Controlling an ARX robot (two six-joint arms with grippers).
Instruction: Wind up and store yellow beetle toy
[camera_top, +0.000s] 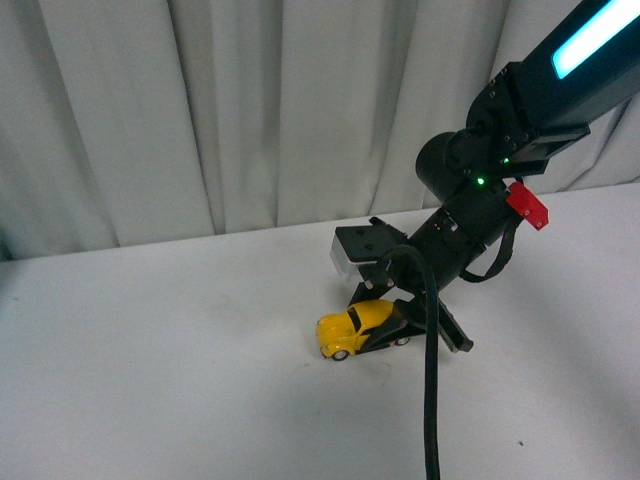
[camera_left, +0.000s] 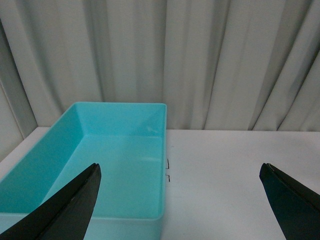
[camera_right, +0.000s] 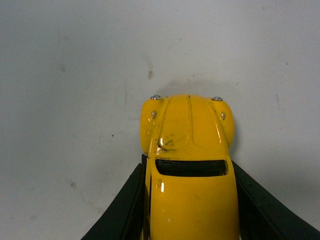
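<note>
Nearest, a black cable (camera_top: 432, 400) hangs down the lower middle of the front frame. Seen from its wrist, the left claw (camera_left: 180, 205) is spread wide, one of its fingers (camera_left: 65, 210) in front of a teal bin (camera_left: 55, 160) on the white tabletop (camera_left: 240, 165). At the front frame's centre the beetle (camera_top: 352, 328) stands on its wheels, nose toward the lower left. The right claw (camera_top: 400, 325) pinches its flanks from behind, the arm reaching down from the upper right.

Rear of yellow beetle toy (camera_top: 348, 328) behind right gripper (camera_top: 378, 318) (off-frame in wrist view)
</note>
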